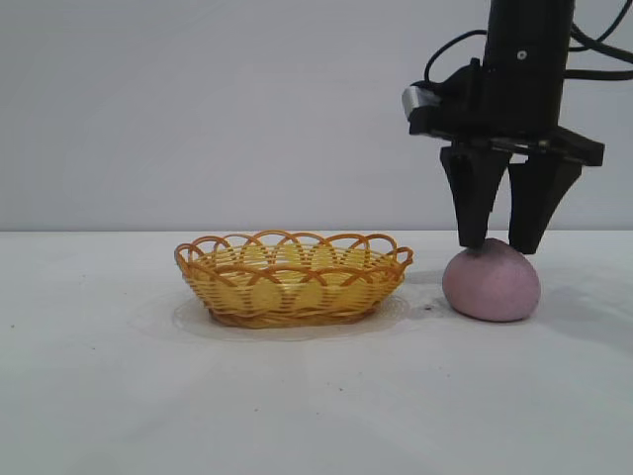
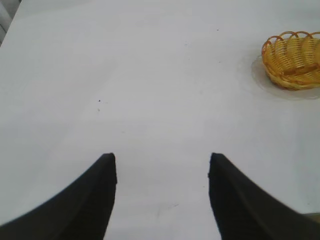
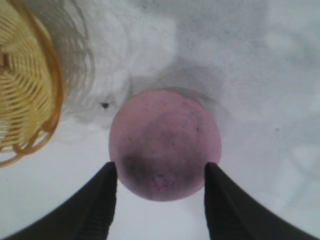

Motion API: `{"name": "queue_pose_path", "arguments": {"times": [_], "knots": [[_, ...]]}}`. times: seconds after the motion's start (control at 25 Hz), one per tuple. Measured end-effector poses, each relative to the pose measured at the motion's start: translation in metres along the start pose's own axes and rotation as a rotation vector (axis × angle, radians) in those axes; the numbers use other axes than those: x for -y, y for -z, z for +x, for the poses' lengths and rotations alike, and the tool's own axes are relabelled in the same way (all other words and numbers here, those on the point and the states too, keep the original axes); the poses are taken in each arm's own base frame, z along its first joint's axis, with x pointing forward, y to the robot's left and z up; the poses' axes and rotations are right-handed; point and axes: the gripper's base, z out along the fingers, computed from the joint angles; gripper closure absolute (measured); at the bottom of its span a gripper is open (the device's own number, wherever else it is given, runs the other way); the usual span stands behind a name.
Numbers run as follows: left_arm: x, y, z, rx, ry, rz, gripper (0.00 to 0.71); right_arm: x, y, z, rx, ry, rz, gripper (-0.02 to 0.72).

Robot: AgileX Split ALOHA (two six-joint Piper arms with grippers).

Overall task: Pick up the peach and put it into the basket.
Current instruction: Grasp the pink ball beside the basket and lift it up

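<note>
- Sitting on the counter [image 1: 99, 396] just right of the basket [image 1: 293, 280], the peach [image 1: 492, 282] hasn't been lifted yet.
- My right gripper [image 1: 499, 242] points down over it, fingers [image 1: 475, 213] apart and straddling its top, so I can pinch it.
- Left gripper [image 2: 162, 167] idles off to the side, fingers open on nothing.

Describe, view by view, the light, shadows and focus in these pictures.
Exterior view: even, soft light; a faint shadow on the table beside the peach; basket sharp. Left wrist view: bright, washed-out table; the near fingers are dark and soft-edged. Right wrist view: peach in fair focus, basket blurred, mottled shadow around the peach.
</note>
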Motion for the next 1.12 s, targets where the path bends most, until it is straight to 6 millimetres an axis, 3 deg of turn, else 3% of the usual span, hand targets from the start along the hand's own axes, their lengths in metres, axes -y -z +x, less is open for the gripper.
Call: {"name": "queue_pose_path", "arguments": {"times": [0.04,0.24,0.32,0.36,0.52,0.84,1.0,1.12], "knots": [[0.000,0.000,0.000,0.000,0.000,0.000,0.352,0.001,-0.003,0.000,-0.007,-0.001,-0.001,0.367],[0.000,0.000,0.000,0.000,0.000,0.000,0.352,0.002,-0.009,-0.002,-0.021,0.005,-0.002,0.622],[0.000,0.000,0.000,0.000,0.000,0.000,0.352,0.002,-0.008,-0.003,-0.017,0.015,-0.002,0.645],[0.000,0.000,0.000,0.000,0.000,0.000,0.352,0.002,-0.007,-0.003,-0.015,0.016,-0.002,0.703],[0.000,0.000,0.000,0.000,0.000,0.000,0.352,0.000,0.008,-0.010,0.027,0.031,0.007,0.703],[0.000,0.000,0.000,0.000,0.000,0.000,0.352,-0.019,0.074,-0.008,0.219,0.054,-0.032,0.703],[0.000,0.000,0.000,0.000,0.000,0.000,0.352,-0.034,0.077,-0.007,0.226,0.070,-0.077,0.703],[0.000,0.000,0.000,0.000,0.000,0.000,0.352,-0.057,0.069,-0.008,0.203,0.124,-0.082,0.703]]}}
